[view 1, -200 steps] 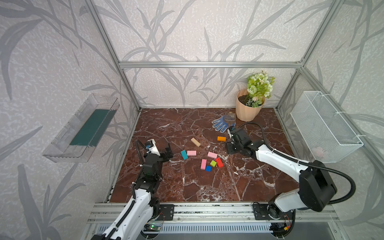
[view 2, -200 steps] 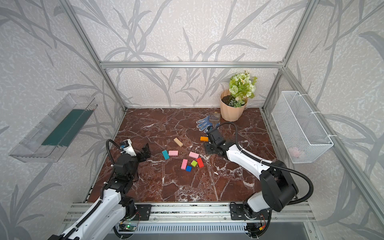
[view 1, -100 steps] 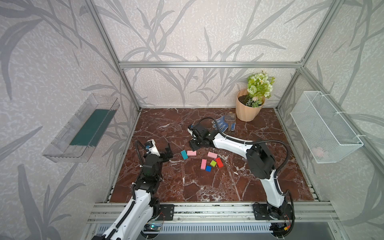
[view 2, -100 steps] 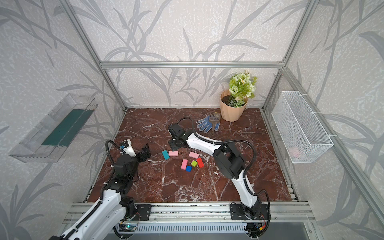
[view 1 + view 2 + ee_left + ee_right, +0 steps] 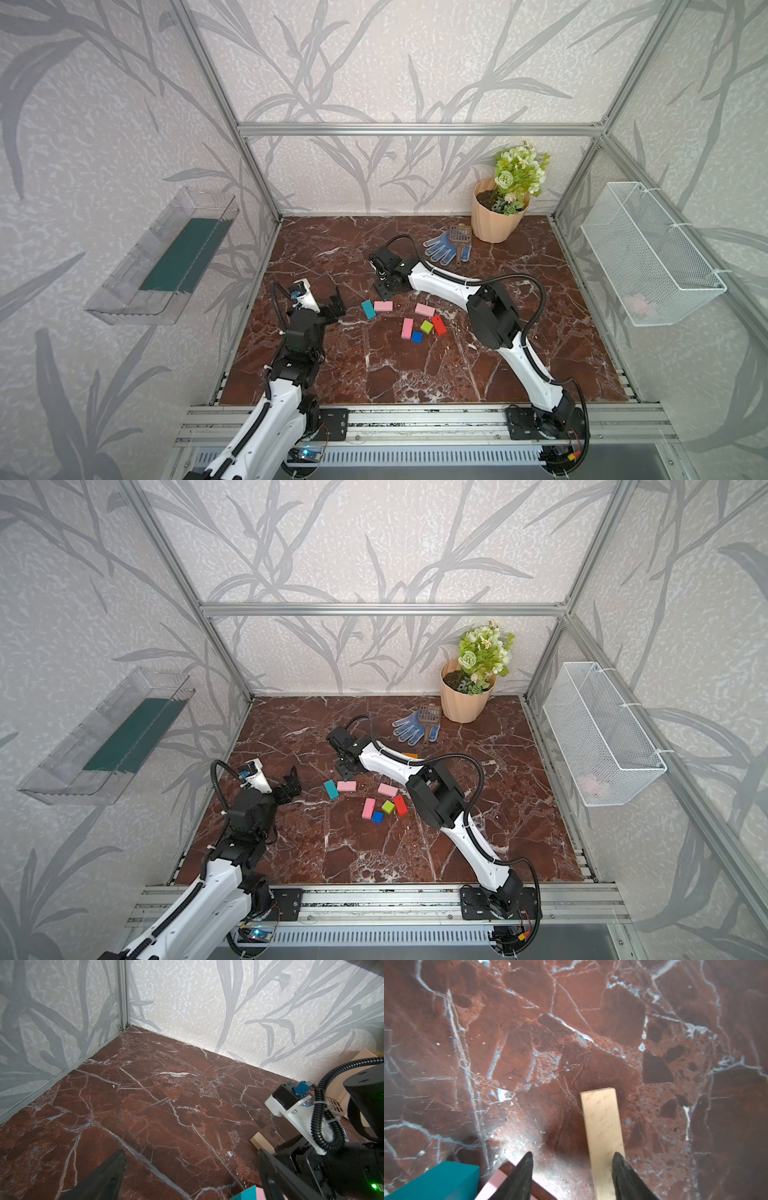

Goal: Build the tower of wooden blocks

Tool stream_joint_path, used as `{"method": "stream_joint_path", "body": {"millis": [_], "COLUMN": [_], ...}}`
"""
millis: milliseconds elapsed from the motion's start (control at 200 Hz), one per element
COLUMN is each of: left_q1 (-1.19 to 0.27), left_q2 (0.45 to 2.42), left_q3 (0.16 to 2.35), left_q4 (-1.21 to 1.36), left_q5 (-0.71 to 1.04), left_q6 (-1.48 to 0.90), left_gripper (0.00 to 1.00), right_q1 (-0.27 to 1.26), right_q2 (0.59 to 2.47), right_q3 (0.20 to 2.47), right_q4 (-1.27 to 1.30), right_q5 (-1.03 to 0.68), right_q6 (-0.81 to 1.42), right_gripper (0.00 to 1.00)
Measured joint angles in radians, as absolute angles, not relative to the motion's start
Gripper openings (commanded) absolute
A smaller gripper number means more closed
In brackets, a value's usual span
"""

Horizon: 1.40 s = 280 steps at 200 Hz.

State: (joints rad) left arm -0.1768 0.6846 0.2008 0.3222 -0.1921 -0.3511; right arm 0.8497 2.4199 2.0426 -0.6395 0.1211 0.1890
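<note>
Top views look down; both low wrist views share the tan block [image 5: 261, 1142] [image 5: 602, 1126].

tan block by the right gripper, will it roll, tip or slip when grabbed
The tan block looks like bare solid wood: probably stiff and light. Lying flat on its broad face, it should slide, not roll or tip, on the glossy marble top. It sits off-centre inside the open right gripper, so closing may shove it sideways first.

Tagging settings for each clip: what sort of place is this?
Probably a staged lab test cell: an aluminium frame holds wallpapered panels around a marble-pattern tabletop, with two robot arms mounted on a rail at its front.
</note>
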Motion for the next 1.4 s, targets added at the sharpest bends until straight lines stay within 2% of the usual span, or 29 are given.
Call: {"method": "stream_joint_path", "body": {"millis": [250, 515, 585, 715, 980, 1225, 1399], "left_q1": [-0.177, -0.177, -0.177, -0.177, -0.177, -0.184, -0.240], "left_q2": [0.688, 0.688, 0.690, 0.691, 0.690, 0.729, 0.827], "left_q3": [0.201, 0.201, 0.201, 0.201, 0.201, 0.204, 0.250], "left_q4": [0.323, 0.323, 0.323, 0.323, 0.323, 0.327, 0.316], "left_q5": [-0.193, -0.193, -0.194, -0.194, -0.194, -0.141, -0.109], "left_q6": [-0.351, -0.351, -0.351, -0.351, -0.351, -0.341, -0.310], "left_gripper": [0.99, 0.99, 0.99, 0.99, 0.99, 0.99, 0.99], "right_q1": [0.848, 0.832, 0.831, 0.829, 0.830, 0.829, 0.829], "right_q2": [2.460, 2.498, 2.506, 2.536, 2.554, 2.527, 2.336], "right_q3": [2.095, 2.148, 2.162, 2.211, 2.243, 2.198, 1.913], "right_q4": [-0.668, -0.693, -0.696, -0.709, -0.727, -0.711, -0.652], "right_q5": [0.201, 0.208, 0.208, 0.200, 0.186, 0.162, 0.143], "right_q6": [0.174, 0.167, 0.168, 0.171, 0.184, 0.204, 0.247], "right_gripper": [0.61, 0.60, 0.55, 0.39, 0.25, 0.16, 0.15]}}
